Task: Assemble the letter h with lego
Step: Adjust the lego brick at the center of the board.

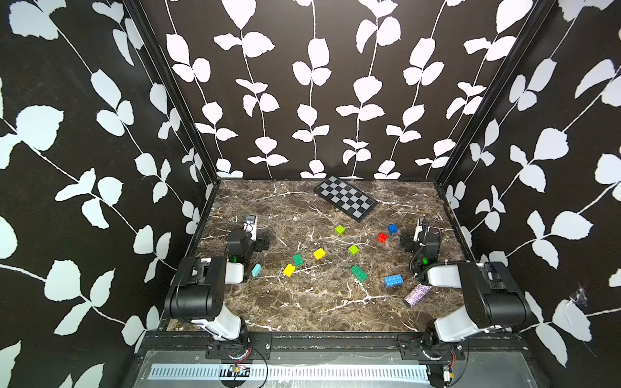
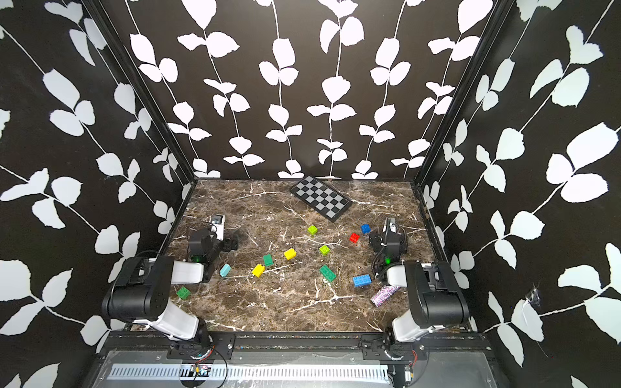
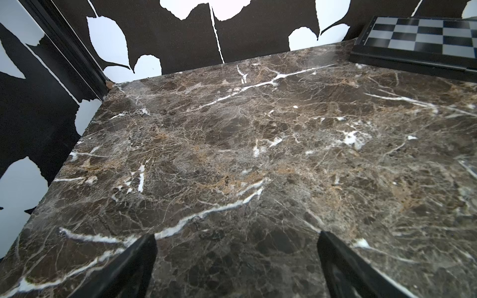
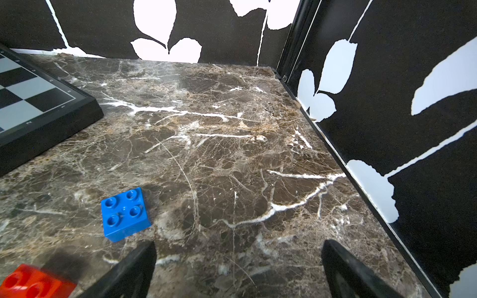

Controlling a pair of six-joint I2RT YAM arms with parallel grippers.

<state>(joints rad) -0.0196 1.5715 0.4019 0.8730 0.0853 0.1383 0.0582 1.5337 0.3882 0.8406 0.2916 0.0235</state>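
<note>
The lego (image 1: 359,273) lies loose, with nothing joined: glossy studded bricks scattered on the marble table (image 1: 302,302) between my two grippers. A square four-stud blue brick (image 4: 124,214) and a red brick (image 4: 33,282) sit just beside my right gripper (image 4: 238,246), on its inner side. A pale blue brick (image 1: 256,270) lies on the near side of my left gripper (image 3: 236,240). Both grippers' fingers stand wide apart, holding nothing.

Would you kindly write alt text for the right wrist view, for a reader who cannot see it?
The right end effector hangs open and empty above the brown marble table. A blue lego brick and a red lego brick lie near it; the checkered board's corner lies beyond.
</note>
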